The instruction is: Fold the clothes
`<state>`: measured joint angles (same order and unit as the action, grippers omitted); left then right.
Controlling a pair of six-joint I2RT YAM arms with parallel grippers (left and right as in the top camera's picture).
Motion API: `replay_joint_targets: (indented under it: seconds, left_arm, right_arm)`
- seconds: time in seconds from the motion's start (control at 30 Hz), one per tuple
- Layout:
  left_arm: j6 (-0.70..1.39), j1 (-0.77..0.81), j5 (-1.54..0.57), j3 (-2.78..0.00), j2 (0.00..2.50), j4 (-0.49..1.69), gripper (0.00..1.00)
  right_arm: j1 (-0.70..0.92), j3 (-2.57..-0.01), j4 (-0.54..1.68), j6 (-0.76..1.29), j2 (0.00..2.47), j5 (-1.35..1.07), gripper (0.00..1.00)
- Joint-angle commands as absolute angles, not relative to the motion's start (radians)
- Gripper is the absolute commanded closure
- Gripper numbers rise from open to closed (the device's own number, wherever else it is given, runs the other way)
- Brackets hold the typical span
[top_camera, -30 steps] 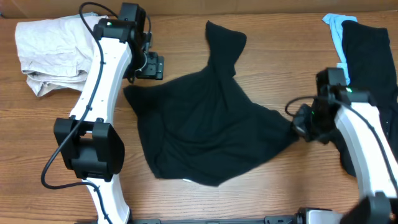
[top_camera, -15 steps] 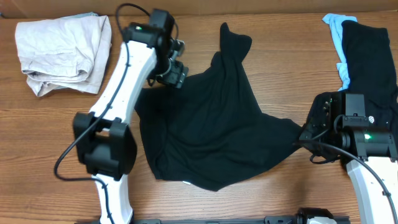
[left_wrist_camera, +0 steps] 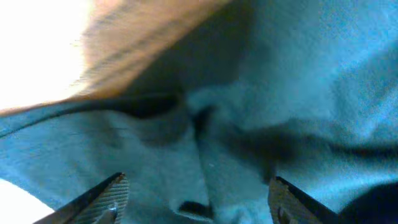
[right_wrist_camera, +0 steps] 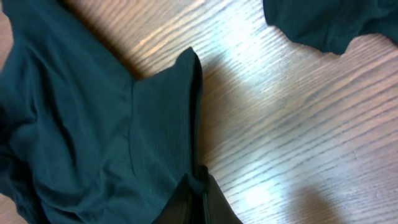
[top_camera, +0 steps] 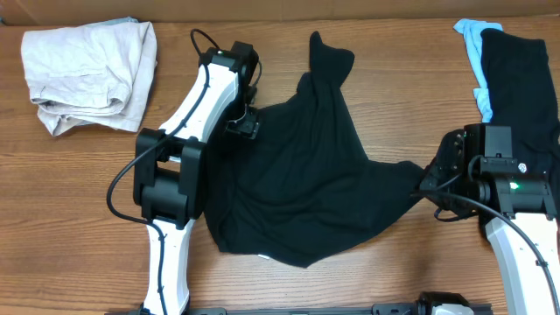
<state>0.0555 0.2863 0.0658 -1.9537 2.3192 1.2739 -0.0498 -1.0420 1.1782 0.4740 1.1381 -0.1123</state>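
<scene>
A black T-shirt [top_camera: 297, 184] lies crumpled in the middle of the table, one sleeve pointing to the far edge. My left gripper [top_camera: 247, 125] is over the shirt's upper left edge; in the left wrist view its jaws [left_wrist_camera: 196, 202] are open with wrinkled fabric [left_wrist_camera: 249, 124] between and below them. My right gripper [top_camera: 429, 185] is shut on the shirt's right sleeve edge [right_wrist_camera: 168, 118], its fingers [right_wrist_camera: 199, 196] pinching the hem. A second black garment [top_camera: 516, 79] lies at the far right on a light-blue piece [top_camera: 473, 44].
A pale beige folded garment [top_camera: 83, 70] lies at the far left corner. Bare wood table [top_camera: 79, 219] shows at the front left and between the shirt and the right pile [right_wrist_camera: 298, 124].
My left arm has lowered over the shirt's upper left edge. The shirt's left side has shifted right. My right gripper has kept hold of the sleeve.
</scene>
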Motion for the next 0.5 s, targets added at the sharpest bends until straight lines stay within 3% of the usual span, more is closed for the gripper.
replay_joint_targets:
  seconds: [0.0, 0.27, 0.47]
  left_arm:
    - [0.134, 0.281, 0.112, -1.958, 2.319, 1.262, 0.39]
    - [0.136, 0.281, 0.112, -1.958, 2.327, 1.222, 0.62]
    - [0.136, 0.270, 0.122, -1.958, 2.333, 1.206, 0.91]
  right_arm:
    - [-0.046, -1.047, 1.160, 0.467, 1.147, -0.105, 0.96]
    - [-0.046, -1.047, 1.153, 0.466, 1.179, -0.105, 0.96]
    - [-0.046, -1.047, 1.134, 0.464, 1.179, -0.105, 0.96]
